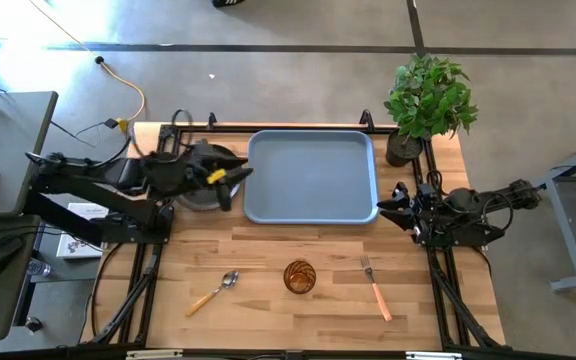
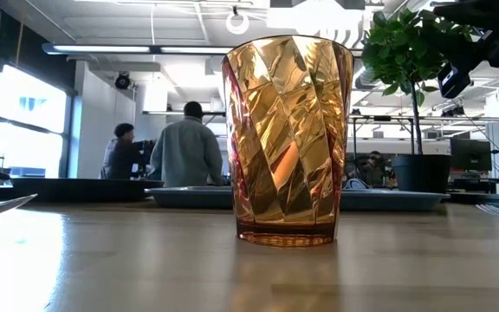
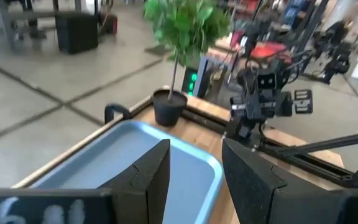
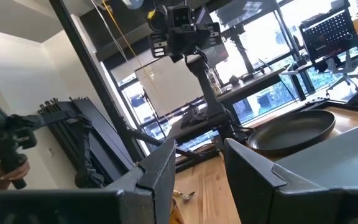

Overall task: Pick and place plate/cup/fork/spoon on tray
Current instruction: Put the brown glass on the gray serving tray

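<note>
The blue-grey tray [image 1: 313, 177] lies at the table's far middle. The dark plate [image 1: 196, 196] lies on the table just left of the tray and also shows in the right wrist view [image 4: 291, 130]. My left gripper [image 1: 236, 180] hovers over the plate's right side by the tray's left rim, open and empty [image 3: 194, 171]. My right gripper [image 1: 386, 207] is open and empty [image 4: 197, 174] at the tray's right rim. The amber cup [image 1: 300, 276] stands upright near the front edge. The spoon [image 1: 215, 292] lies to its left, the fork [image 1: 375, 287] to its right.
A potted plant [image 1: 428, 100] stands at the far right corner beside the tray. Black frame rails run along the table's left, right and far edges. Bare wood lies between the tray and the cup. People [image 2: 184, 152] stand in the room behind the table.
</note>
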Robot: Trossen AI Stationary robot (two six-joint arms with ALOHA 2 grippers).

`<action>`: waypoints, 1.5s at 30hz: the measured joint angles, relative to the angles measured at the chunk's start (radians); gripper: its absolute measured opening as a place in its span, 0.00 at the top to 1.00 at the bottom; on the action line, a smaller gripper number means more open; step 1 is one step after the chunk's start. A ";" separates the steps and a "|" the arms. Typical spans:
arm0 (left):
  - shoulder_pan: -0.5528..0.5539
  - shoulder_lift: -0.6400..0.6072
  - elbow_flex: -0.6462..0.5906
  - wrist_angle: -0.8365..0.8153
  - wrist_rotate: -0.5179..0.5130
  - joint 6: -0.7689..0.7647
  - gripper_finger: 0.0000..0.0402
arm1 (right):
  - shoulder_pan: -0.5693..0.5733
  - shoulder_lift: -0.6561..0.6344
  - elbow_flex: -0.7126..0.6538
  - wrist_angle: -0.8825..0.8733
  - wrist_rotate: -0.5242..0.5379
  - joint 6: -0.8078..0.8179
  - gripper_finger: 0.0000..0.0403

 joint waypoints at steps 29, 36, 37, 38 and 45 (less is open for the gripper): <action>-0.017 0.403 0.294 -0.216 0.338 -0.210 0.67 | 0.000 0.000 0.003 -0.106 0.024 0.056 0.68; -0.022 0.476 0.294 -0.219 0.399 -0.272 0.67 | 0.000 0.000 0.003 -0.119 0.024 0.133 0.68; -0.022 0.487 0.294 -0.227 0.412 -0.273 0.67 | 0.000 0.000 0.003 -0.119 0.024 0.151 0.68; -0.022 0.497 0.294 -0.230 0.419 -0.274 0.67 | 0.000 0.000 0.003 -0.119 0.024 0.163 0.68; -0.033 0.571 0.294 -0.237 0.492 -0.278 0.67 | 0.000 0.000 0.003 -0.122 0.025 0.205 0.68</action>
